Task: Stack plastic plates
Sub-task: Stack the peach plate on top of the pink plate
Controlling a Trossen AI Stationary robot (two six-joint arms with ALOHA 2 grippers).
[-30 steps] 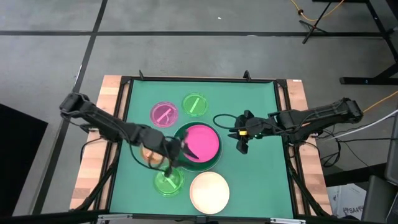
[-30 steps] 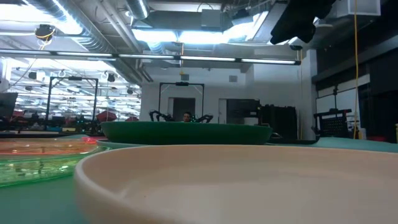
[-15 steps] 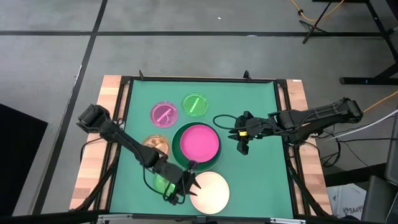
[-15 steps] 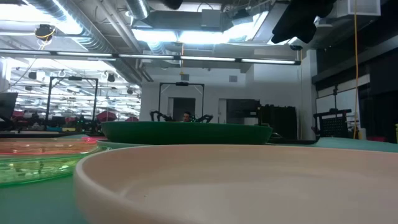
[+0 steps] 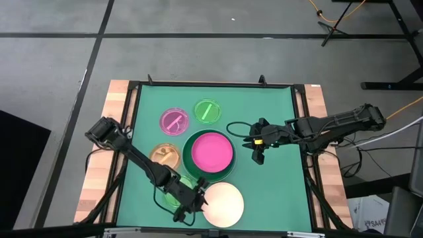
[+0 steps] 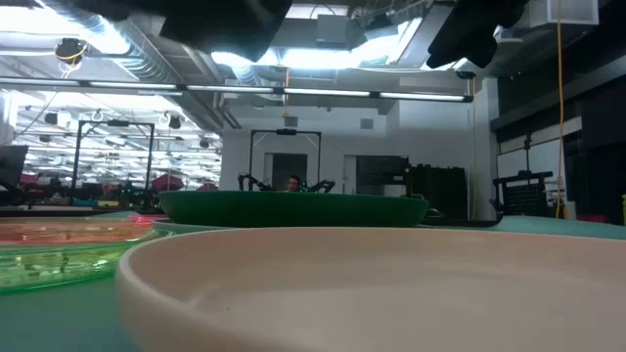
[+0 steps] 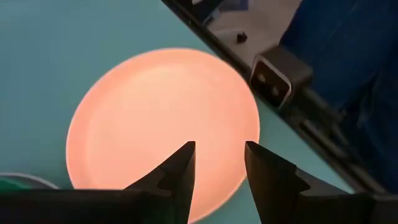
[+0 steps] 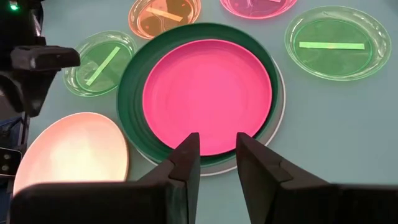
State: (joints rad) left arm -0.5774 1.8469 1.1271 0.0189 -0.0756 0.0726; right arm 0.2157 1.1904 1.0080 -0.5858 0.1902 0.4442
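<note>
Our left pincer [image 5: 196,200] hovers at the cream plate [image 5: 223,203] – fingers apart. Next we grip its rim. Right pincer [image 5: 256,151] waits, apart, beside the hot pink plate [image 5: 212,151].

Left wrist view.
- Left gripper [image 7: 219,163]: two dark fingers [image 7: 179,171] parted with a narrow gap, above the cream plate's near portion.
- Cream plate [image 7: 155,112]: round, glowing peach-pink, flat on the green table mat [image 7: 56,56].
- Dark green plate [image 7: 15,182]: only a sliver of rim, just beside the cream plate.
- Dark table frame [image 7: 292,106]: runs diagonally past the mat's edge, carrying a small grey block with two holes [image 7: 273,78].
</note>
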